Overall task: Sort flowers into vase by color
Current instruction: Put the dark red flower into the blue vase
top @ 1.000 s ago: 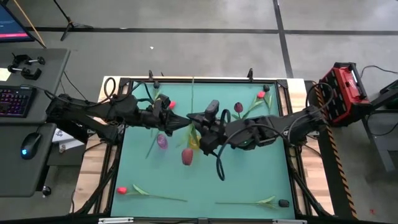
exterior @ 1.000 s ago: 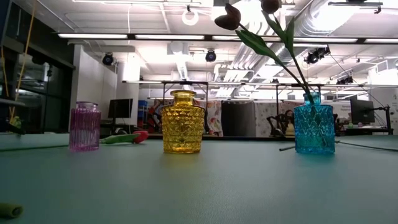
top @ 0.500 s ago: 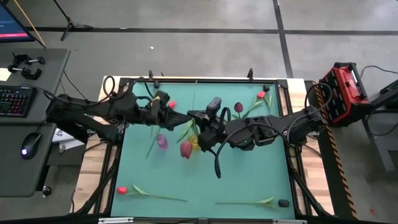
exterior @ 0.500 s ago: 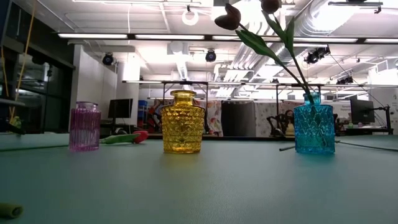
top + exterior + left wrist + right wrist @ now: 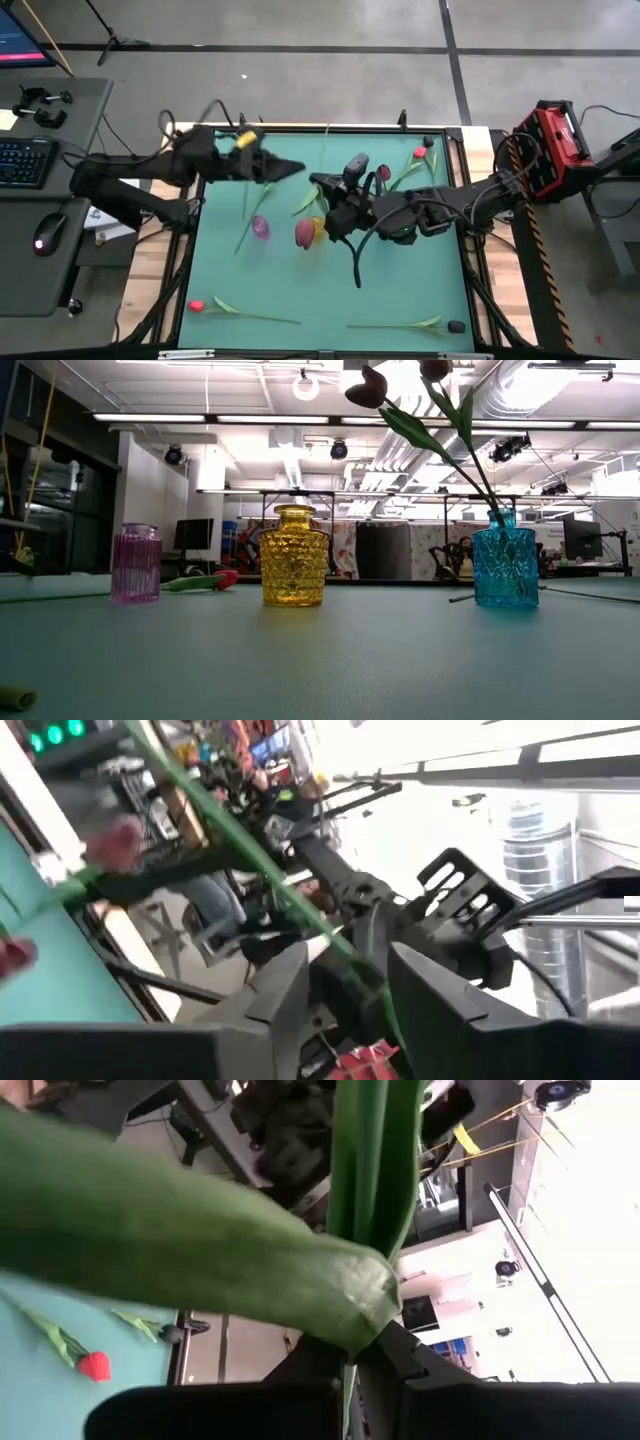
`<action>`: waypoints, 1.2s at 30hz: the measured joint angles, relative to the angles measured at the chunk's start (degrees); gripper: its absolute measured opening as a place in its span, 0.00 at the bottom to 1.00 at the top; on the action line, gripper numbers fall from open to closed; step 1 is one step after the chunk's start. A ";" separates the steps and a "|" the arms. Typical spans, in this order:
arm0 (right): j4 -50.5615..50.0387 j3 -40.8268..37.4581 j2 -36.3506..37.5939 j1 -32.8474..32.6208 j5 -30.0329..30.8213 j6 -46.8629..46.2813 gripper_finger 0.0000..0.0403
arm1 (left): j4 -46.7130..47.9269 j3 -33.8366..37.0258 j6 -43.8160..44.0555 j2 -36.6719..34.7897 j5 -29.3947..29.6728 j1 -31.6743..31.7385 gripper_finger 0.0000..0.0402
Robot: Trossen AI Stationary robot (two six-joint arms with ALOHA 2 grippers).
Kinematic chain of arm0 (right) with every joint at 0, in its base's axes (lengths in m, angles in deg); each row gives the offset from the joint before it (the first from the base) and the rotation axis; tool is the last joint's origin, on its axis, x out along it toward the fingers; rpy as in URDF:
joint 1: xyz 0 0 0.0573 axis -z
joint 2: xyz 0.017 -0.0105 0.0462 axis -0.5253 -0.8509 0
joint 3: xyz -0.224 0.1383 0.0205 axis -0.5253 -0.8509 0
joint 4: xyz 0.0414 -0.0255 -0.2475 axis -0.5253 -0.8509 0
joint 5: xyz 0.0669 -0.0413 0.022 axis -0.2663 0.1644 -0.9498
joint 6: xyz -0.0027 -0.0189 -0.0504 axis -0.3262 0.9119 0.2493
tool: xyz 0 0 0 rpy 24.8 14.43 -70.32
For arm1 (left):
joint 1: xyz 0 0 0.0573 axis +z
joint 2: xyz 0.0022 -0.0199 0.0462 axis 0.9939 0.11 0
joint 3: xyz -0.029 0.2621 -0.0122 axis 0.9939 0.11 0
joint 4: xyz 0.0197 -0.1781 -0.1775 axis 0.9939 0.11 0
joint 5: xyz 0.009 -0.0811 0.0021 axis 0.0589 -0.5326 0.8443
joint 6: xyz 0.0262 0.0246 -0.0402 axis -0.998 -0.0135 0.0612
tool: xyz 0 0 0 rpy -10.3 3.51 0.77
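My right gripper (image 5: 322, 192) is shut on a red-pink tulip (image 5: 304, 234), held in the air over the yellow vase (image 5: 319, 229). Its stem (image 5: 326, 150) runs toward the far edge. My left gripper (image 5: 292, 172) is open just left of it. In the left wrist view the stem (image 5: 250, 850) passes between the spread fingers (image 5: 340, 960), and I see no touch. The purple vase (image 5: 260, 227) stands left of the yellow one. The blue vase (image 5: 504, 560) holds two dark tulips (image 5: 367, 388). My right gripper pinches the tulip's green stem (image 5: 349, 1342) between its two fingers, just below a broad leaf (image 5: 200, 1250). The fingers come from the table's right and lie across the stem. The tulip is lifted clear of the table and slants, its head toward the near edge.
A red tulip (image 5: 196, 305) lies near the front left corner and a dark-headed one (image 5: 455, 326) near the front right. Another red tulip (image 5: 419, 152) is at the far right, and one (image 5: 215, 580) lies between the purple and yellow vases.
My left gripper has drawn back from my right gripper, toward the table's left and far edges, moving fast enough to blur. My right gripper has shifted a little toward the right edge. The held tulip has swung with it, its head moving slightly toward the far edge.
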 joint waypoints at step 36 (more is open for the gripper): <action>-65.27 -35.59 30.31 -19.39 6.95 -140.74 0.00 | -9.64 21.99 -29.77 -18.06 -1.62 1.70 0.36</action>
